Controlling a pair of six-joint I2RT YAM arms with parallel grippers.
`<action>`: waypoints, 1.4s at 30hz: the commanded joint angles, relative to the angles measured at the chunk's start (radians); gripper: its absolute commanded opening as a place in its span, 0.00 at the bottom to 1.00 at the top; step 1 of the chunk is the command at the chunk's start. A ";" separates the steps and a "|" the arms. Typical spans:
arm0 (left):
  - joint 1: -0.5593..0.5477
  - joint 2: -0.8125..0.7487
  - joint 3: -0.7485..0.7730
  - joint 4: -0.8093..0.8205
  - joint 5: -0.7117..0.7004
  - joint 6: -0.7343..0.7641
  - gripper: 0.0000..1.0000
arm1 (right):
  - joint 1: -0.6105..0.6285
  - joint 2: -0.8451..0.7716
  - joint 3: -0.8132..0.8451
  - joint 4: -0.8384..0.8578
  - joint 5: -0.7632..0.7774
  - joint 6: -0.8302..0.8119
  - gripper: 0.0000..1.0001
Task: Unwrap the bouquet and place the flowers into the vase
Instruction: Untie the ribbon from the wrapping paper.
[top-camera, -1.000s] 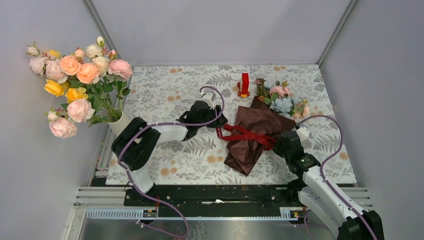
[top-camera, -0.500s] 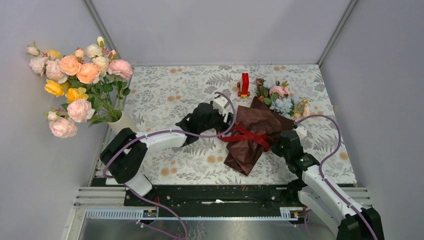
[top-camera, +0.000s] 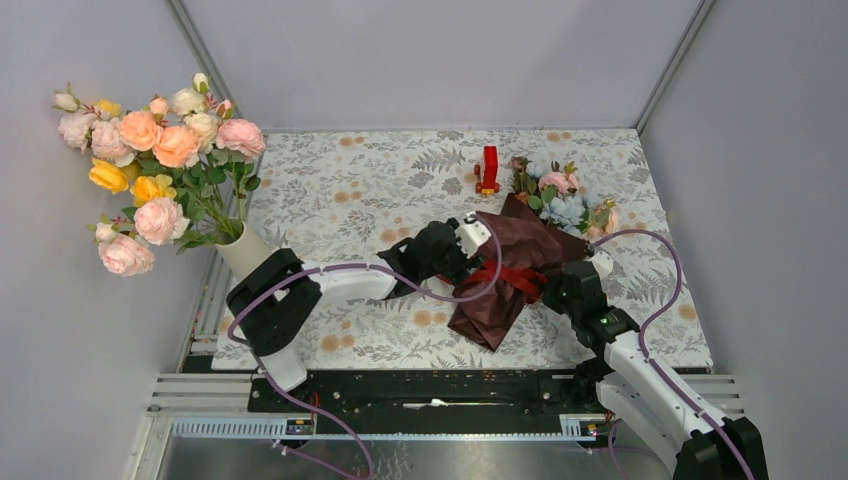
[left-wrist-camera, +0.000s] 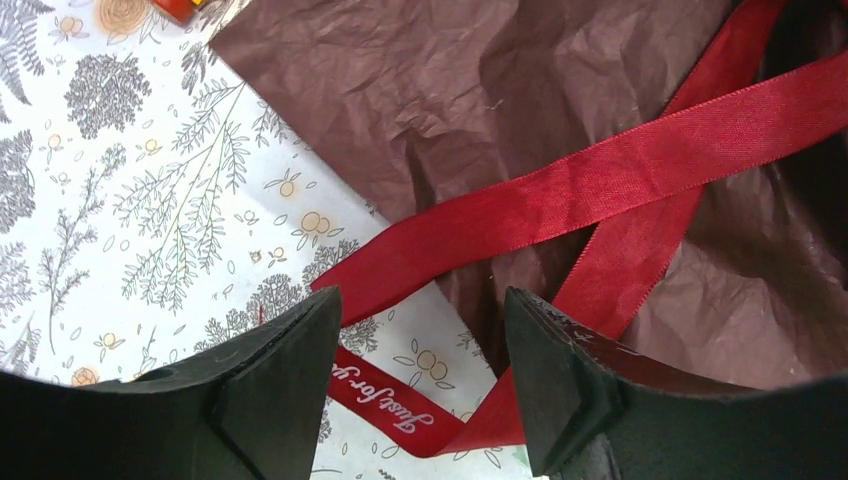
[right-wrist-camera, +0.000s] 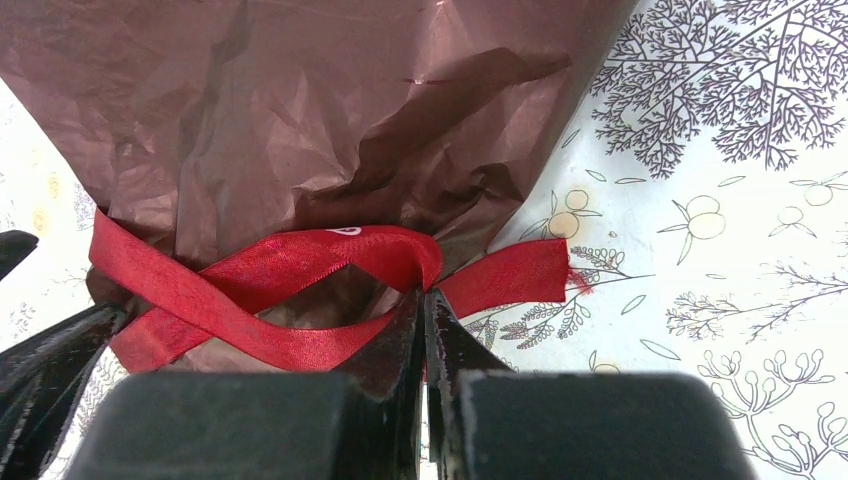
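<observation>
I am at the untying step. The bouquet (top-camera: 495, 315) lies right of the middle, its red ribbon (left-wrist-camera: 600, 175) loose around it. The vase (top-camera: 240, 250) stands well apart at the left edge. My left pincer (left-wrist-camera: 422, 300) is spread over one ribbon tail, and my right pincer (right-wrist-camera: 425, 300) is pressed together at the crossing. Next, I judge, the left must pinch that tail and pull.
</observation>
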 joint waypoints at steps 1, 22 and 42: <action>-0.037 0.035 0.071 0.016 -0.103 0.099 0.66 | -0.005 -0.007 -0.003 0.023 -0.002 -0.011 0.00; -0.122 0.156 0.174 0.013 -0.257 0.225 0.57 | -0.005 -0.028 -0.008 0.013 -0.004 -0.015 0.00; -0.156 0.140 0.144 0.104 -0.352 0.175 0.00 | -0.013 -0.027 0.006 -0.008 0.002 -0.007 0.00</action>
